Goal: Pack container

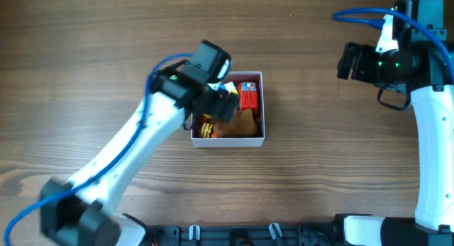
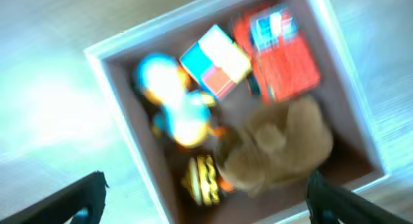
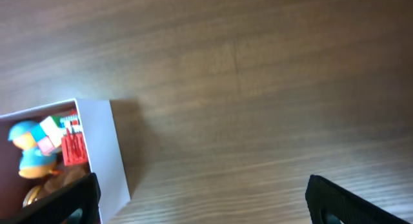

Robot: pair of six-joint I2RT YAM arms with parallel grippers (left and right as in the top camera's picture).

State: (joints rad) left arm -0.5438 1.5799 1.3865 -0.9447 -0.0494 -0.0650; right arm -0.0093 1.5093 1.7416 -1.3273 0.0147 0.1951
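The container (image 1: 259, 140) is a small square white-walled box in the middle of the table, with a dusty-pink inside (image 2: 352, 153). It holds a red block toy (image 1: 247, 96), a brown plush (image 1: 245, 123), a yellow striped toy (image 2: 201, 180), a blue and yellow duck figure (image 2: 174, 108) and a small multicoloured cube (image 2: 216, 61). My left gripper (image 2: 206, 201) hangs open and empty right above the box, over its left part in the overhead view (image 1: 216, 97). My right gripper (image 1: 347, 62) is open and empty, far to the right of the box, which shows at the left edge of the right wrist view (image 3: 106, 153).
The wooden table (image 1: 333, 168) stretches around the box. The right arm's white body (image 1: 433, 154) stands at the right edge. A dark rail (image 1: 234, 235) runs along the front edge.
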